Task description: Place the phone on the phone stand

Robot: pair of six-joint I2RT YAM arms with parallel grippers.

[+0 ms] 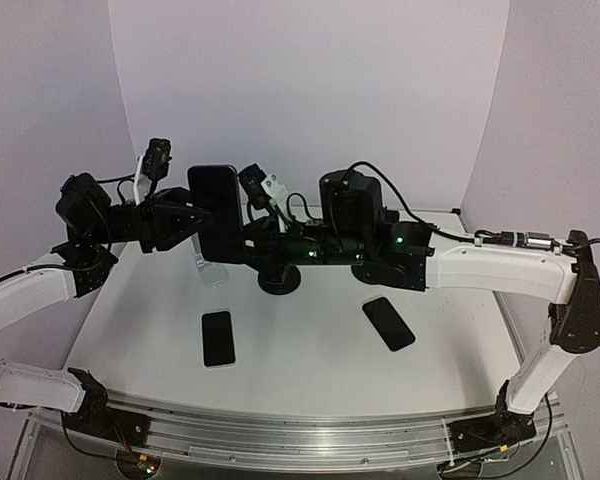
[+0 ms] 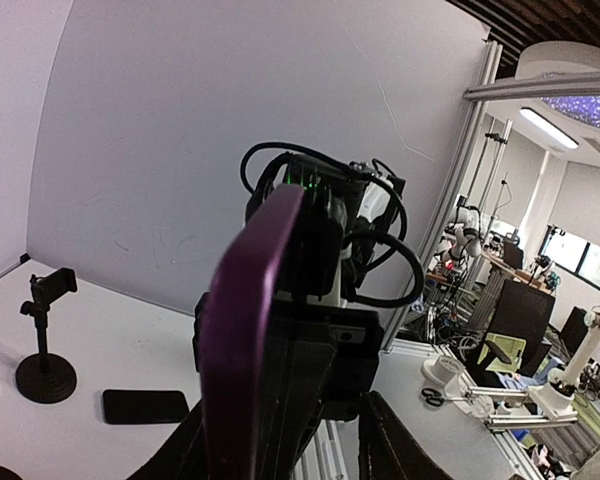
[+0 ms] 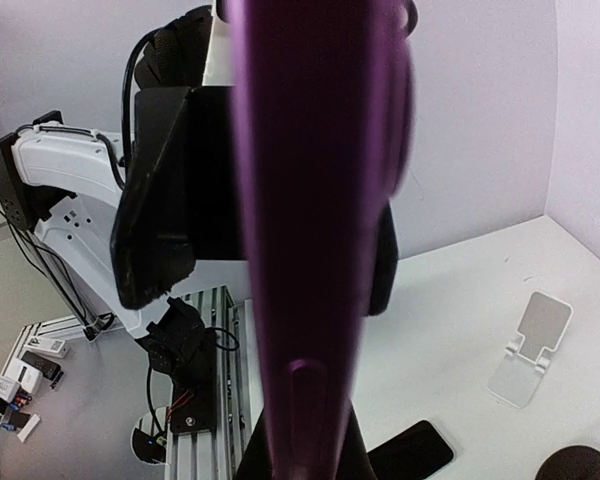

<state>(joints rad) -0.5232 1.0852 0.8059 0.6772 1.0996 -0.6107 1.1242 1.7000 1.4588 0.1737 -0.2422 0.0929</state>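
The right gripper (image 1: 246, 238) pinches the phone (image 1: 214, 210) by its flat faces. It looks thin, stiff and slick, so hold it mid-body. The left gripper (image 1: 187, 222) opposite does not grip it.

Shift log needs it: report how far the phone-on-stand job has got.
Done: the phone is up off the table. In hand: right gripper clamps it upright; left gripper looks open. Left: setting it on the white phone stand, which is bare.

Soft, even light and faint shadows. The phone (image 3: 310, 250) smears purple, out of focus, against my right wrist lens (my left view bows at its edges).
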